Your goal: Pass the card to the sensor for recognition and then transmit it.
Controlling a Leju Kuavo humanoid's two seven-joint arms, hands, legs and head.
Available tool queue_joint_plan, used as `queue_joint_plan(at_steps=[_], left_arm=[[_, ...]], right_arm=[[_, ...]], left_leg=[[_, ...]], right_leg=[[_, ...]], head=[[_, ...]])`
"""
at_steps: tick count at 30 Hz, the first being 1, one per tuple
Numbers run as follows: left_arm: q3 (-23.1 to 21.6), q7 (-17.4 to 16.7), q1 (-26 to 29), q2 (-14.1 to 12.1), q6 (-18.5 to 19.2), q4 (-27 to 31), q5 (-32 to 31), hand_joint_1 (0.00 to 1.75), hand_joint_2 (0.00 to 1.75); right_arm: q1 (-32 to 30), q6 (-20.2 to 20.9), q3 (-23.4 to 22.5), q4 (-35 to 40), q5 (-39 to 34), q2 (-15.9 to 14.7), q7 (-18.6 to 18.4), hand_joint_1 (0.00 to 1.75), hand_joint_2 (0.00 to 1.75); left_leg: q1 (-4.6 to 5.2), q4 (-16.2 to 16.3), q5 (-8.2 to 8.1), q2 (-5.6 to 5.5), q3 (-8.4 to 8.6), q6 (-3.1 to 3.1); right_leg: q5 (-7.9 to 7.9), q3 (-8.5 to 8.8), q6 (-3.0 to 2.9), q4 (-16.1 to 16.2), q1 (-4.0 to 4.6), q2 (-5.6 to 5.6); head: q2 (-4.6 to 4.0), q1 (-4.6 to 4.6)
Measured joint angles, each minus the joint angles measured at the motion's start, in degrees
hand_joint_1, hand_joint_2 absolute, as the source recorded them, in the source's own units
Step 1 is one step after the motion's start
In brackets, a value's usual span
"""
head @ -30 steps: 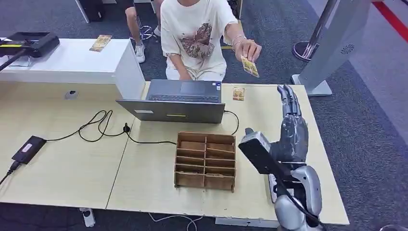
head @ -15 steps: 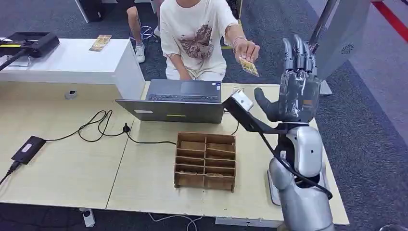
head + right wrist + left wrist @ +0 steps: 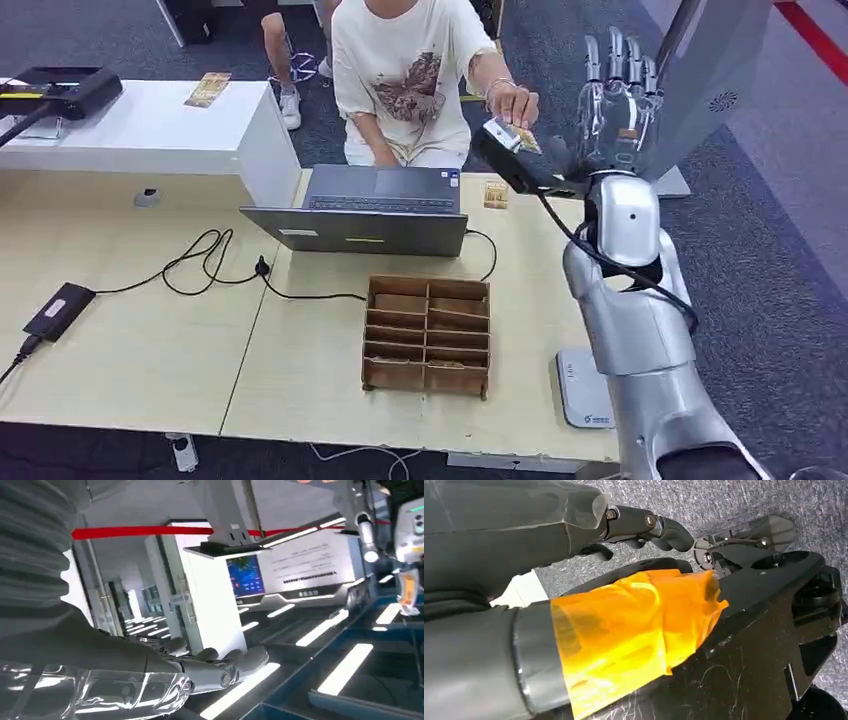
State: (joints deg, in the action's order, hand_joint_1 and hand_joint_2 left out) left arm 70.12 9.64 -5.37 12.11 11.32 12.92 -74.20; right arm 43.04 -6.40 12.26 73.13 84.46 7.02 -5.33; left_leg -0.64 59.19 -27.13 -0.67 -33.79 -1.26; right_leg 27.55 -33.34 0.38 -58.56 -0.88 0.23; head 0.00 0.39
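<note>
A person (image 3: pixel 405 75) seated behind the table holds out a small yellowish card (image 3: pixel 522 138) by its top edge. My right hand (image 3: pixel 612 100) is raised just right of that card, fingers straight up and apart, holding nothing. Its outstretched fingers (image 3: pixel 225 672) also hold nothing in the right wrist view. A second card (image 3: pixel 495 193) lies flat on the table beside the laptop. The white flat sensor pad (image 3: pixel 585 390) lies at the table's front right, beside my right forearm. My left hand (image 3: pixel 639 522) hangs over grey carpet with its dark fingers loosely extended and nothing in them.
An open grey laptop (image 3: pixel 375 210) stands mid-table, with a wooden slotted organizer (image 3: pixel 428 335) in front of it. Black cables (image 3: pixel 210 260) and a power brick (image 3: pixel 58 310) lie on the left. A white counter (image 3: pixel 150 125) with another card stands back left.
My right arm has moved forward and a little up over the table's right side to the level of the card the person holds out. This uncovered the white pad. The person's hand has barely moved.
</note>
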Motion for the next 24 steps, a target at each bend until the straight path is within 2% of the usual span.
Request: queue_joint_plan(at_steps=[9,15,24], left_arm=[[-0.28,-0.33,-0.04,-0.2,-0.11,0.0,-0.22,0.0,0.0],[-0.48,-0.59,-0.05,-0.22,-0.18,0.0,-0.31,0.0,0.0],[-0.48,-0.61,-0.06,-0.24,-0.26,0.0,-0.31,0.0,0.0]], right_arm=[[5.13,-0.11,-5.73,-11.54,0.24,-0.81,-0.72,0.0,1.75],[5.67,-0.11,-7.87,-14.4,0.15,-1.18,-0.83,0.0,1.75],[6.55,-0.02,-8.33,-16.1,0.26,-1.18,-0.83,0.0,1.75]], left_leg=[[0.02,0.01,0.0,0.0,0.0,0.0],[0.01,0.01,0.0,0.0,0.0,0.0],[0.0,0.0,0.0,0.0,0.0,0.0]], right_leg=[[0.0,-0.01,0.0,0.01,-0.02,0.0],[0.0,0.0,0.0,0.01,-0.01,0.0],[0.0,0.0,0.0,-0.01,0.0,0.0]], head=[[-0.02,-0.07],[0.0,-0.05],[-0.02,-0.04]])
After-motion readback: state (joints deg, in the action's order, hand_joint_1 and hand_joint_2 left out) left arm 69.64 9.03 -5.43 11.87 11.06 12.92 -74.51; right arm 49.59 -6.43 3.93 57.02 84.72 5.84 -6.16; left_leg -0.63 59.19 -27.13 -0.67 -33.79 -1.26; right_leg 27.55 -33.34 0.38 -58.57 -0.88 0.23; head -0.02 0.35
